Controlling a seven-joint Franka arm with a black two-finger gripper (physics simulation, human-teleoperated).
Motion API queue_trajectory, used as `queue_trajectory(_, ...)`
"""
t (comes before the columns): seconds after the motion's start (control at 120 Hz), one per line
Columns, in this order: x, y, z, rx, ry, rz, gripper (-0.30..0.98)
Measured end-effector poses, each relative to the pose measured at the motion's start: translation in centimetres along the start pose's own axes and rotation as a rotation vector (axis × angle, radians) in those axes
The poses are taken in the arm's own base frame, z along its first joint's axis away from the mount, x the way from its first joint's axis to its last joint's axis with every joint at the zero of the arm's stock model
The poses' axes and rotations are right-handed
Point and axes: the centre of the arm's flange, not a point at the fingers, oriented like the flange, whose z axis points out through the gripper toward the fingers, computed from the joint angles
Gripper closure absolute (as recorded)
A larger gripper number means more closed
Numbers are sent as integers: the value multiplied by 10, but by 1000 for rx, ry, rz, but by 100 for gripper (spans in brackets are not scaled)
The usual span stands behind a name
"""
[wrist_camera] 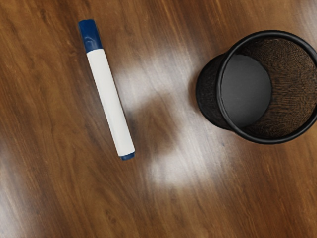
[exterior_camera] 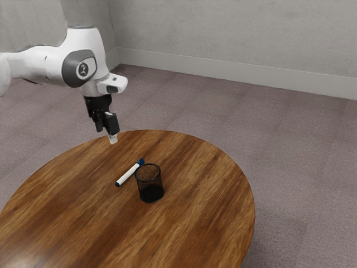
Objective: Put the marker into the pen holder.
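The round wooden desk (exterior_camera: 195,229) carries the marker (wrist_camera: 111,104), lying near the upright pen holder (wrist_camera: 208,94); whether our raised gripper (exterior_camera: 113,139) is spread or closed, we cannot tell.

So the exterior cam sits off to the side of the robot arm (exterior_camera: 42,64), fairly far back, angled down across the round wooden table (exterior_camera: 201,218) toward the gray wall (exterior_camera: 234,33). The wrist cam rides on the arm's end, way closer, aimed steeply down at the tabletop. Both catch the blue-capped marker (wrist_camera: 110,101) and black mesh pen holder (wrist_camera: 212,94).
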Motion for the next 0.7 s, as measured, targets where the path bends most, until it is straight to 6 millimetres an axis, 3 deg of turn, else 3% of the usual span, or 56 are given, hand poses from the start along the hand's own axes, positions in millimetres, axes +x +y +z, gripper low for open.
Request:
queue_trajectory(0.075, 6, -6, 32, 9, -3, -47, 2)
queue_trajectory(0.2, 34, -18, 66, 32, 17, -117, 21)
queue_trajectory(0.3, 59, -26, 86, 44, 35, -163, 31)
queue_trajectory(0.417, 74, -36, 110, 45, 37, -222, 37)
queue_trajectory(0.7, 95, -47, 160, 45, 10, -312, 46)
